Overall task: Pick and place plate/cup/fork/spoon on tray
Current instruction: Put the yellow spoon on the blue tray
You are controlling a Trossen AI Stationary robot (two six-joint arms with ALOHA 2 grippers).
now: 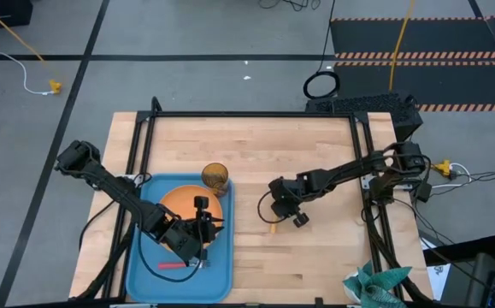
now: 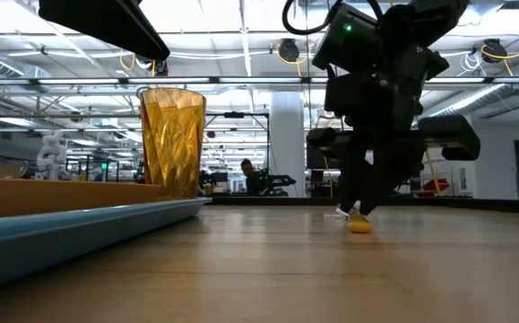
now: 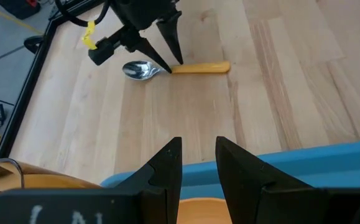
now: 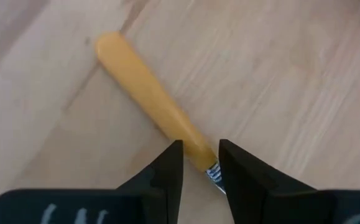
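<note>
The light-blue tray (image 1: 221, 274) lies at the table's near left. The orange plate (image 1: 179, 198) lies flat in its far half. The amber cup (image 1: 215, 177) stands upright at the tray's far right corner; it also shows in the low view (image 2: 173, 139). The red-handled fork (image 1: 176, 265) lies flat in the tray's near part. My left gripper (image 3: 198, 163) hovers open and empty over the tray's right side. The spoon (image 3: 176, 68) lies on the wood right of the tray. My right gripper (image 4: 201, 163) is part open over it. My right gripper holds its two fingers apart at the end of the orange-yellow handle (image 4: 195, 148), where it meets the metal neck. The fingers (image 3: 172, 46) come from above, pointing down, and lie across the spoon. The spoon lies flat on the table.
Black frame rails (image 1: 256, 115) run along the table's far, left and right sides. A green cloth (image 1: 375, 285) lies at the near right corner. Bare wood (image 1: 307, 265) stretches between the tray and the right rail.
</note>
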